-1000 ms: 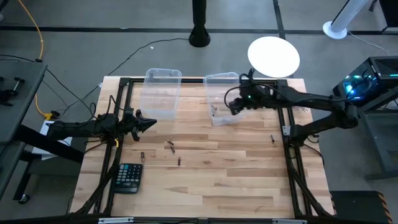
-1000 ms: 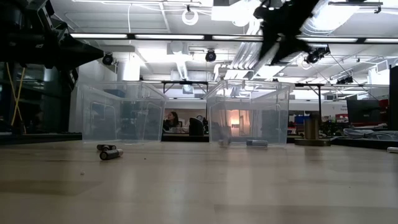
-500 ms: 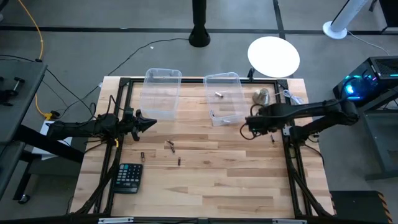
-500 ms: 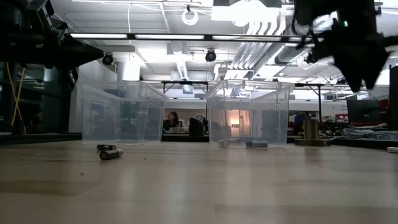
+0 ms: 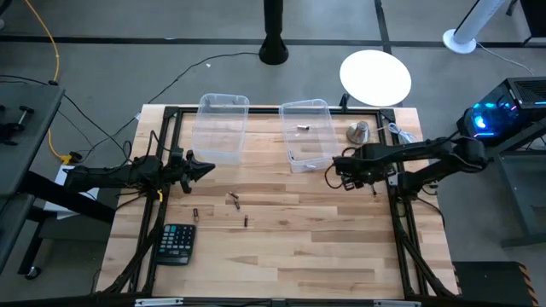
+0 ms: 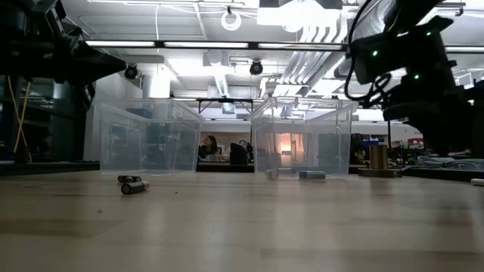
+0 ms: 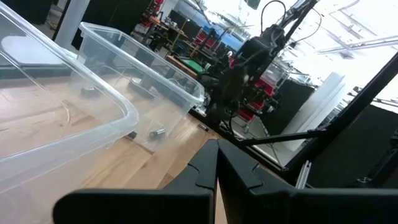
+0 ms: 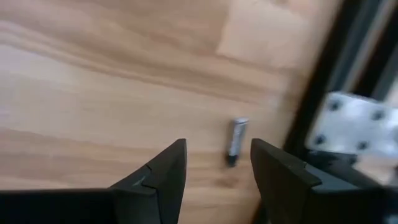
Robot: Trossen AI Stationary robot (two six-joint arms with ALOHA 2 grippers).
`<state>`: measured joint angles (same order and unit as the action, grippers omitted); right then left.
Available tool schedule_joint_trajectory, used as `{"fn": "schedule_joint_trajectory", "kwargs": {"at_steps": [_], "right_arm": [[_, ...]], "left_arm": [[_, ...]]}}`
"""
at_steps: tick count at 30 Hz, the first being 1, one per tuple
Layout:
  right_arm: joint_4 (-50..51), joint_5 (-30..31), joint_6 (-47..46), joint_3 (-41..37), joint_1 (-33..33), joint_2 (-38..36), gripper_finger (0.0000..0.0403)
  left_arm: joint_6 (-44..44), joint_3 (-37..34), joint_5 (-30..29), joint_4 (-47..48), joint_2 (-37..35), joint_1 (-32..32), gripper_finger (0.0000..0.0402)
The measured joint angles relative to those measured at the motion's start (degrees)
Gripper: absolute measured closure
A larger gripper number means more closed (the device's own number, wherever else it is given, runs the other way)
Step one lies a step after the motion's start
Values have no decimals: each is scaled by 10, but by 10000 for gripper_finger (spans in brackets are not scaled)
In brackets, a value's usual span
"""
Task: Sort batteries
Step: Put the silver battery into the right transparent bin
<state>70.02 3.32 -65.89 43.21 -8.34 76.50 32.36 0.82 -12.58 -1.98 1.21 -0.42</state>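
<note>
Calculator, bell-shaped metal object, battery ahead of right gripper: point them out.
calculator (image 5: 177,243), high view, middle of its keypad face.
bell-shaped metal object (image 5: 357,131), high view, its top.
battery (image 8: 236,140), right wrist view, mid-length of its body.

Pale planked wooden surface (image 5: 299,239), smooth with a soft satin sheen. Two clear, glossy plastic bins (image 5: 223,128) (image 5: 309,135) at upper centre. Small shiny metal bell-shaped object (image 5: 357,131) at upper right. Slim silvery metal battery (image 8: 236,140) lying on the wood. Matt black plastic on both grippers (image 5: 205,169) (image 8: 214,163). Dark matt calculator (image 5: 176,243), lower left.
</note>
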Motion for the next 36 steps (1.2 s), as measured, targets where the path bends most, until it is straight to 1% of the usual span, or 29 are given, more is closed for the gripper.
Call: {"fn": "schedule_joint_trajectory", "kwargs": {"at_steps": [2,3,7,9,14,18,21,24,27,36], "right_arm": [[1,-28,35,-6,-11,17,231],[4,-32,54,-9,-14,26,231],[11,-2,105,-10,-18,62,231],[10,-2,118,-10,-23,76,231],[-1,-19,174,-10,-37,109,231],[-3,-46,217,-10,-56,128,231],[-8,-50,247,-10,-70,140,231],[-7,-54,299,-10,-86,155,231],[-6,-83,358,-10,-101,173,231],[-7,-99,452,-10,-116,240,231]], "left_arm": [[0,0,0,0,0,0,402],[0,0,0,0,0,0,401],[0,0,0,0,0,0,402],[0,0,0,0,0,0,401],[0,0,0,0,0,0,401],[0,0,0,0,0,0,401],[0,0,0,0,0,0,401],[0,0,0,0,0,0,401],[0,0,0,0,0,0,402],[0,0,0,0,0,0,402]]}}
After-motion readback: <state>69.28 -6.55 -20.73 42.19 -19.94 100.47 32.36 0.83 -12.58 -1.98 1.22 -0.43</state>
